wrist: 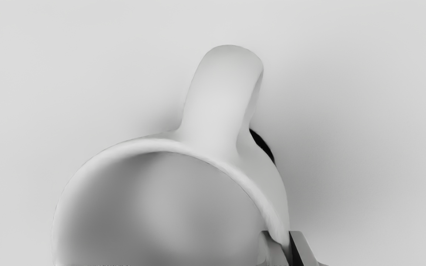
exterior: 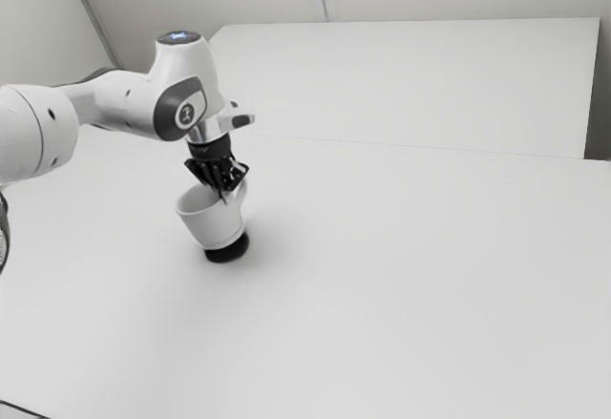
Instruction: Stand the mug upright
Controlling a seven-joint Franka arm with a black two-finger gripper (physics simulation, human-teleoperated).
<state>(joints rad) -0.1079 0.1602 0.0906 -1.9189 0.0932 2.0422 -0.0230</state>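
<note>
In the exterior view my black gripper (exterior: 221, 182) points down at the rim of the white mug (exterior: 212, 219). The mug leans, its opening up and tipped toward the exterior view's left, and its dark base (exterior: 227, 249) is lowest. The wrist view looks into the mug (wrist: 168, 199), with its handle (wrist: 222, 88) standing out from the wall. There my gripper (wrist: 286, 248) pinches the mug's wall at the rim, one finger inside and the other outside. Whether the base touches the table is unclear.
The white table (exterior: 410, 276) extends around the mug. Behind it, in the exterior view, stands another pale surface (exterior: 410, 85). A dark thin edge (exterior: 21, 409) shows at the exterior view's lower left corner.
</note>
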